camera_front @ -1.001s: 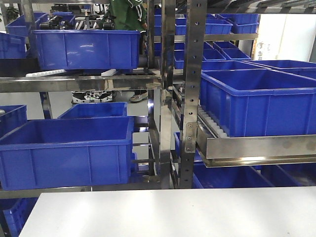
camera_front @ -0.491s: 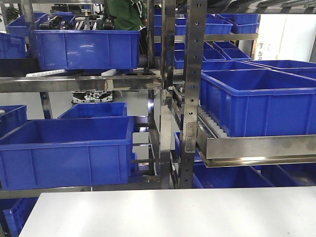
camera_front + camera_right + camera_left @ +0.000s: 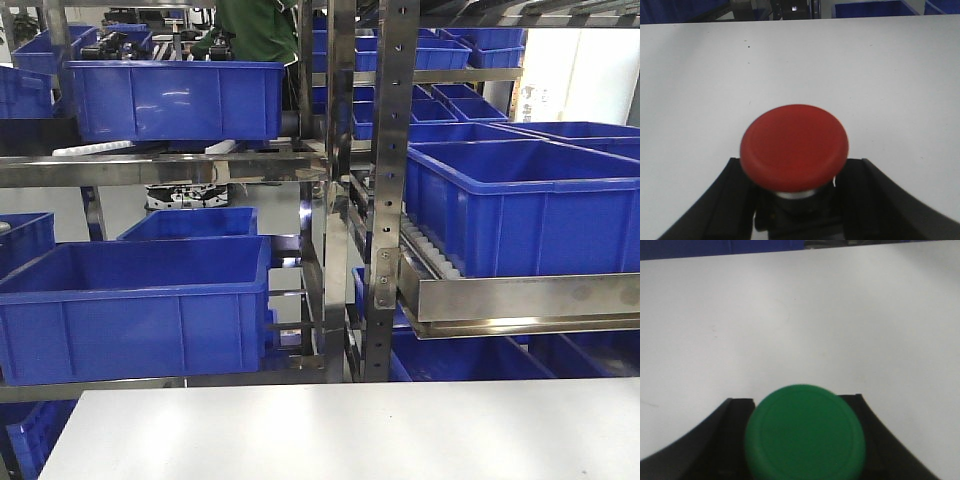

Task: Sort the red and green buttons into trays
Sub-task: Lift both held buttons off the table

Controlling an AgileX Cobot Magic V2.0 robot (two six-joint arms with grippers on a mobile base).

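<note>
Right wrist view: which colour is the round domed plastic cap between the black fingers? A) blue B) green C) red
C: the red domed button cap sits between the right gripper's black fingers, with the white table beyond it.

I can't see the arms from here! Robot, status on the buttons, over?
Left gripper shut on green button. Right gripper shut on red button. Trays in view. White table ahead, nothing in the way, over.

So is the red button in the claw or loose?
In: the red button sits between the right claw's dark fingers, base wedged there.
</note>
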